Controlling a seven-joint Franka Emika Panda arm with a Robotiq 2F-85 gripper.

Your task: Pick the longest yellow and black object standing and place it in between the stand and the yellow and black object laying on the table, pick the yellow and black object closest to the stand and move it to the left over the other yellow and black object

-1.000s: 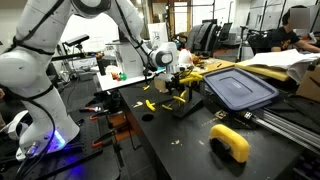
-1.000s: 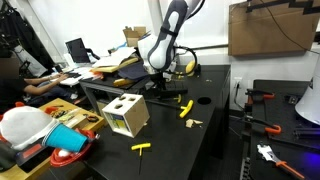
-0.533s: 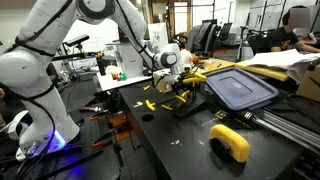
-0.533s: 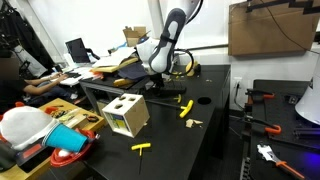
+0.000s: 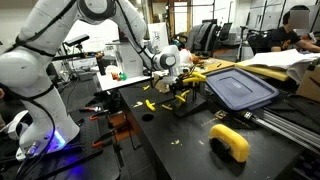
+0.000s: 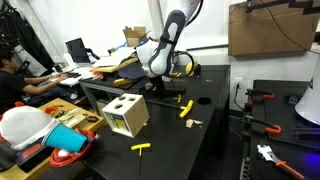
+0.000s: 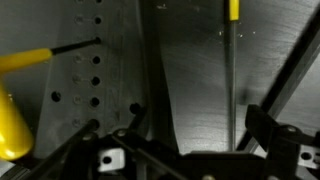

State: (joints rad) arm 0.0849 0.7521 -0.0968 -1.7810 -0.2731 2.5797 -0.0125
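Note:
A dark stand (image 5: 186, 100) with a perforated plate (image 7: 90, 70) holds yellow-handled, black-shafted tools. In the wrist view one long tool (image 7: 233, 40) runs down the frame, yellow handle at the top and thin shaft between my fingers. Another tool (image 7: 28, 60) is stuck into the plate's holes at the left, and a third yellow handle (image 7: 10, 125) shows at the left edge. My gripper (image 7: 200, 135) is open, its fingers on either side of the long shaft and apart from it. It hovers over the stand in both exterior views (image 5: 170, 72) (image 6: 157, 78). A yellow and black tool (image 5: 150, 104) (image 6: 185, 108) lies on the table.
A grey-blue lid (image 5: 240, 88) lies right behind the stand. A big yellow handle (image 5: 232, 140) lies near the table's front. A wooden box (image 6: 125, 115) and another small yellow tool (image 6: 142, 147) sit on the black table (image 6: 205, 140). A person sits at a desk in the background.
My gripper has come down and in toward the stand over the last second. In the last half second it has hardly moved.

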